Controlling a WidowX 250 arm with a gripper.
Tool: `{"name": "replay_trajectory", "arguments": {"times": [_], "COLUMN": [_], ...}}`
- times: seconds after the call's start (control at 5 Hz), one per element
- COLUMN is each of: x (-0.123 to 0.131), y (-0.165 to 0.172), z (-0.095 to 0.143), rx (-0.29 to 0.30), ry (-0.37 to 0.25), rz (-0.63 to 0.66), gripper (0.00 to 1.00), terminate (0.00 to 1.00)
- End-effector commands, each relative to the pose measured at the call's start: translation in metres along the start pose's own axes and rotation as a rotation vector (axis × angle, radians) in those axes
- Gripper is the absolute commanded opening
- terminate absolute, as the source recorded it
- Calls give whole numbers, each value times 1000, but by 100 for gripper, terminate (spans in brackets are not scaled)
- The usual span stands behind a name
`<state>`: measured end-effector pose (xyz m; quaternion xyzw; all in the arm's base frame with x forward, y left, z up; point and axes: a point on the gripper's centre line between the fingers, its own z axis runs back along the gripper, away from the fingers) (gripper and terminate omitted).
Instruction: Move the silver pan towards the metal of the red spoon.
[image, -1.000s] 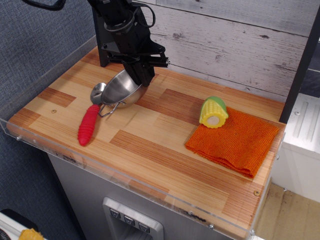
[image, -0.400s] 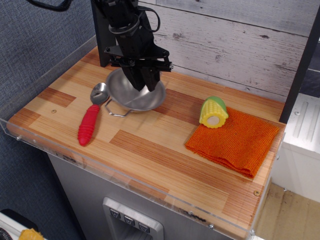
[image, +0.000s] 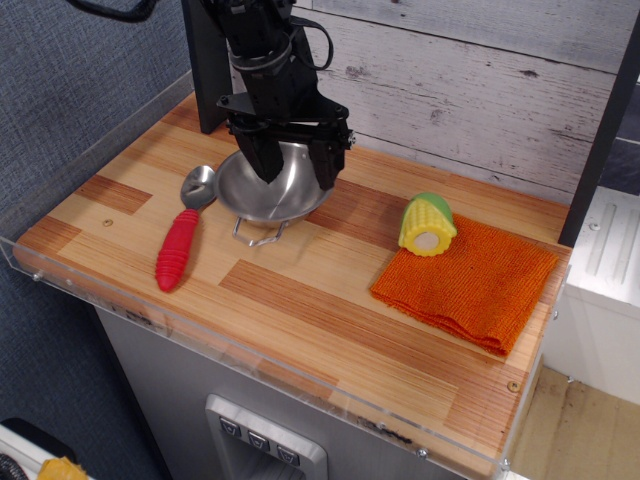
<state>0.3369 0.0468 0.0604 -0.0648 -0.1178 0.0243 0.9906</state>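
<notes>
Silver pan: since a second ago, levelled from a tilt and now sits flat on the wooden counter, its rim just beside the red spoon at the metal bowl end, as the task wants. Gripper: fingers spread, straddling the far rim, apparently released.

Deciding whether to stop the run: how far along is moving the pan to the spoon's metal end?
Mostly done: the silver pan sits flat beside the red spoon, its rim next to the metal bowl end. In hand: the gripper hangs open over the pan, fingers apart. Left: lifting the arm clear.
</notes>
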Motion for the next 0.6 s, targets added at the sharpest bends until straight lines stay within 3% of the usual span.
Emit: {"name": "replay_trajectory", "arguments": {"times": [0.0,0.2,0.4], "x": [5,12,15], "y": [-15,-26,-40], "z": [51,79,94], "rx": [-28,-27,-35], "ry": [-201,-292,-328], "rz": [-40,-75,-125], "gripper": [100,100,100], "terminate": [0,0,100]}}
